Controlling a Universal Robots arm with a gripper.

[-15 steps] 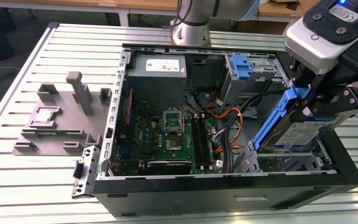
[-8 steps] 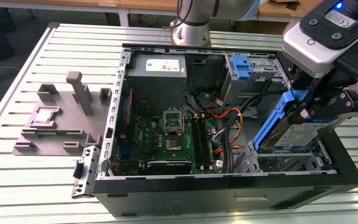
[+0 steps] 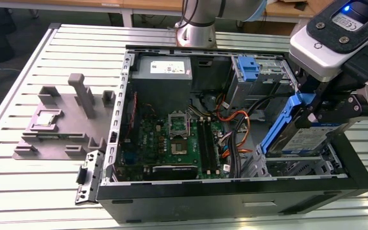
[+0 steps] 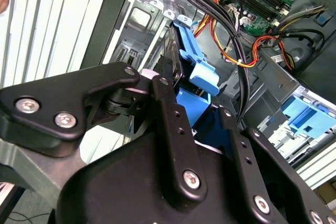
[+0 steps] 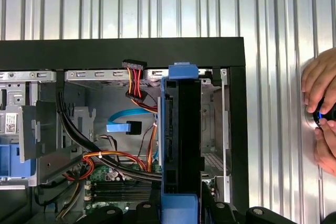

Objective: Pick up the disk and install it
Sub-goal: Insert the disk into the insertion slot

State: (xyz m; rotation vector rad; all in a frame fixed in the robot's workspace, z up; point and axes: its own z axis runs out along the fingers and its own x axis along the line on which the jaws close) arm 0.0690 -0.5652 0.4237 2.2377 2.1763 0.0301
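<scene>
One black gripper (image 3: pixel 321 111) was clamped on the silver blue-bracketed disk (image 3: pixel 306 140), tilted at three o'clock of the black computer case (image 3: pixel 235 191) in the exterior view; orange cables (image 5: pixel 121 155) might snag it.

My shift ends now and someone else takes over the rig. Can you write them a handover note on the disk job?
Hand: shut on the disk.
The disk is held tilted over the drive bay, at the exterior view's right end of the open computer case.
Done: disk picked up.
Left: the disk is not yet seated in the bay.
</scene>
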